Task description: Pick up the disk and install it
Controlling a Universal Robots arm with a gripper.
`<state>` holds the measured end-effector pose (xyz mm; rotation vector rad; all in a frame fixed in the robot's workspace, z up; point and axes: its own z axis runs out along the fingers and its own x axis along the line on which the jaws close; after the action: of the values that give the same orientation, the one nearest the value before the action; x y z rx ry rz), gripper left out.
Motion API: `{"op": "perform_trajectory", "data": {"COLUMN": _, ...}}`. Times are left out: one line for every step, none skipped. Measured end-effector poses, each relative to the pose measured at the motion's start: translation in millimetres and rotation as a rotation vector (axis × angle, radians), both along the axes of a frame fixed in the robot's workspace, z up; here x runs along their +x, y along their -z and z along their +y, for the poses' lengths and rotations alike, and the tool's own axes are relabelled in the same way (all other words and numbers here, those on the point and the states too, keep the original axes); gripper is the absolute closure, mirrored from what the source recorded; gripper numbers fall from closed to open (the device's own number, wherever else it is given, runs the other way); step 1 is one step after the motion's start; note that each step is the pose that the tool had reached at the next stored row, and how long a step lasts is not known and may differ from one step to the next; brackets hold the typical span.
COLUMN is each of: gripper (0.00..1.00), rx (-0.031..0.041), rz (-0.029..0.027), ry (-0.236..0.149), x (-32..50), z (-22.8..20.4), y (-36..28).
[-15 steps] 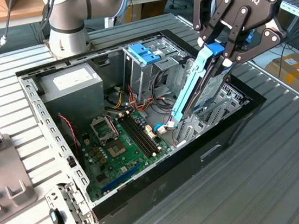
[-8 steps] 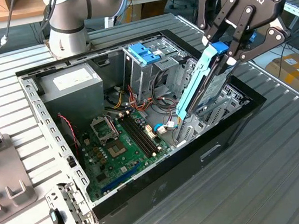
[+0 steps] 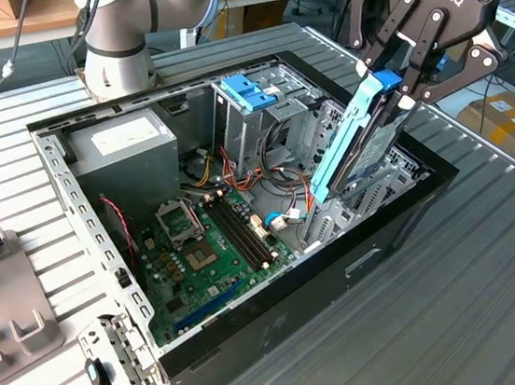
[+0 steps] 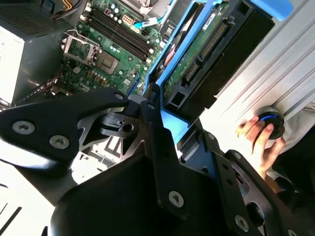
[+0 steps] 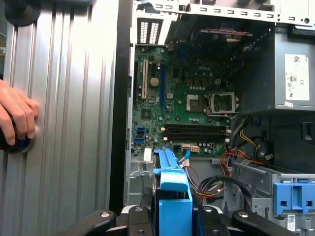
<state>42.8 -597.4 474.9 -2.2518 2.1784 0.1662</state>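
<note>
- Gripper (image 3: 401, 81) is clamping the blue end tab of the disk (image 3: 355, 148), holding it above the side of the open computer case (image 3: 342, 271) that lies toward the exterior view's right.
- The disk is reaching down and away from the gripper, its long axis slanting steeply from the tab toward the grey drive bay (image 3: 329, 219) inside the case.
- Its low end is sitting at or just inside the bay mouth; I cannot tell which.
- The exterior view is showing the whole slant, and the light-blue bracket (image 3: 250, 90) on the tall cage is standing well apart from the disk.
- The second wrist view is showing the disk's green circuit side and connector, and a person's hand (image 4: 258, 137) is resting on a round knob (image 4: 270, 123) on the ribbed table (image 3: 496, 295) beside the case.
- The first wrist view is looking along the disk's blue edge toward the motherboard (image 5: 192, 103).
</note>
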Motion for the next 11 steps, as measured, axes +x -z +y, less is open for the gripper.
{"op": "perform_trajectory", "data": {"gripper": 0.63, "rx": 0.0000, "rz": 0.0000, "ry": 0.000, "x": 1.0, "z": 0.0, "y": 0.1}}
{"op": "perform_trajectory", "data": {"gripper": 0.63, "rx": 0.0000, "rz": 0.0001, "ry": 0.000, "x": 2.1, "z": -0.1, "y": 0.2}}
{"op": "perform_trajectory", "data": {"gripper": 0.63, "rx": 0.0000, "rz": 0.0001, "ry": 0.000, "x": 3.3, "z": -0.1, "y": 0.3}}
{"op": "perform_trajectory", "data": {"gripper": 0.63, "rx": -0.0001, "rz": 0.0002, "ry": 0.000, "x": 4.7, "z": -0.1, "y": 0.4}}
{"op": "perform_trajectory", "data": {"gripper": 0.63, "rx": 0.0000, "rz": 0.0003, "ry": 0.000, "x": 6.1, "z": -0.2, "y": 0.5}}
{"op": "perform_trajectory", "data": {"gripper": 0.63, "rx": 0.0000, "rz": 0.0004, "ry": 0.000, "x": 7.2, "z": -0.2, "y": 0.6}}
{"op": "perform_trajectory", "data": {"gripper": 0.63, "rx": 0.0001, "rz": 0.0005, "ry": 0.000, "x": 8.4, "z": -0.3, "y": 0.8}}
{"op": "perform_trajectory", "data": {"gripper": 0.63, "rx": 0.0000, "rz": 0.0006, "ry": 0.000, "x": 9.9, "z": -0.3, "y": 0.9}}
{"op": "perform_trajectory", "data": {"gripper": 0.63, "rx": 0.0000, "rz": 0.0006, "ry": 0.000, "x": 11.2, "z": -0.3, "y": 1.0}}
{"op": "perform_trajectory", "data": {"gripper": 0.63, "rx": 0.0000, "rz": 0.0008, "ry": 0.000, "x": 12.9, "z": -0.3, "y": 1.1}}
{"op": "perform_trajectory", "data": {"gripper": 0.63, "rx": -0.0001, "rz": 0.0008, "ry": 0.000, "x": 14.1, "z": -0.3, "y": 1.2}}
